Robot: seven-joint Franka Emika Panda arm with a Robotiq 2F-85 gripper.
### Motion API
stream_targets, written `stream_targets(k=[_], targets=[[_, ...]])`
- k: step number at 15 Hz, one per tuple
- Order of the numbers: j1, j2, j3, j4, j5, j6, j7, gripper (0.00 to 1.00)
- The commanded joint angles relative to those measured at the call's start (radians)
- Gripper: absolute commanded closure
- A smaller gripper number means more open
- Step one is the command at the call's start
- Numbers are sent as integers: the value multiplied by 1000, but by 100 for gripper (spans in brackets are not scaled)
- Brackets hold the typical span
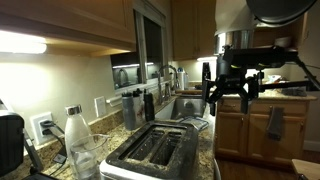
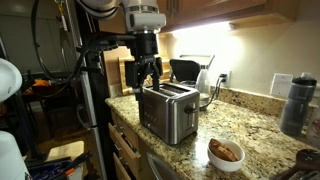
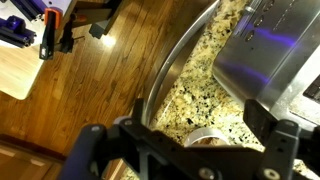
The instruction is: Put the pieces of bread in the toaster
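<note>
Two fingers (image 1: pixel 211 90) of the tool (image 1: pixel 233 96) spread wide apart, gripping nothing. Hung straight down from the arm (image 2: pixel 143 18), wrist vertical, the arm reaching in from above in both exterior views. Poised at the edge of the counter (image 2: pixel 250 125), above and just beside one end of the toaster (image 2: pixel 168 112); touching it or clear of it, cannot tell. Seen from the wrist view: black fingertips at the bottom of the frame, wooden floor (image 3: pixel 90 70) below on one side of the tool, speckled counter and the shiny toaster wall on the other. Pieces of bread (image 2: pixel 227 150) lying in a white bowl (image 2: pixel 213 160) on the counter, well apart from the tool, by the toaster's near end. Long dark slots on the toaster's top, open upward, lower than the tool.
</note>
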Motion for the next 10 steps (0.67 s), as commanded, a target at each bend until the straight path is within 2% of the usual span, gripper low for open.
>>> stream_targets(k=[1, 3, 10], targets=[[25, 3, -24, 1, -17, -1, 14, 0], [26, 19, 9, -3, -16, 18, 65, 0], [14, 106, 60, 25, -53, 108, 256, 0]])
